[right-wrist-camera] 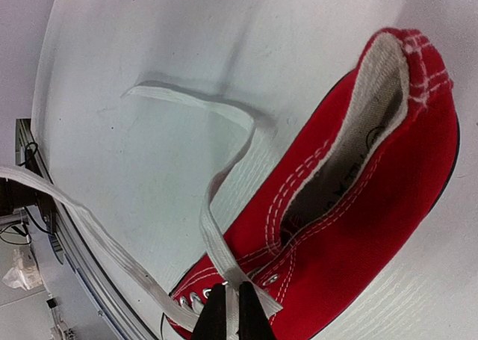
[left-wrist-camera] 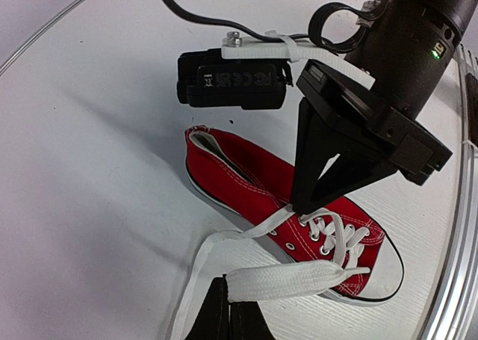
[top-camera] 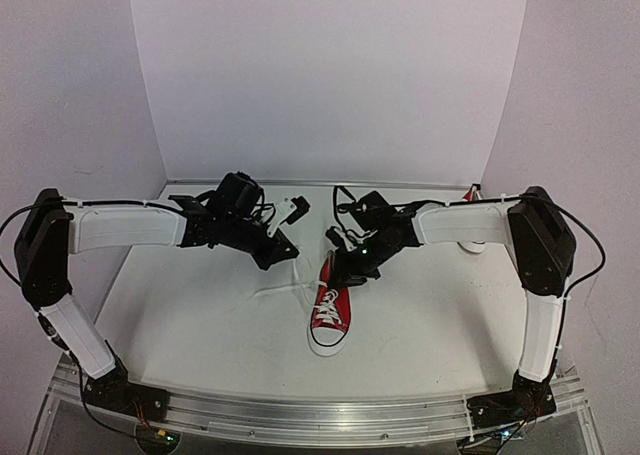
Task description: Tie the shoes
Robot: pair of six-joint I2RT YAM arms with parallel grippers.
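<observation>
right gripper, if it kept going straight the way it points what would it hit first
The red shoe: the right gripper, shut on a lace, points at the eyelet row just past its tips, though depth is unclear.

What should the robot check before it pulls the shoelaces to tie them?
1. Left gripper shut on one lace: ok.
2. Right gripper pinching the other lace by the eyelets: ok.
3. Shoe lying flat on the table: ok.
4. Both grippers apart, not bumping each other: ok.
5. Bow tied: not ok, no knot or bow yet.
</observation>
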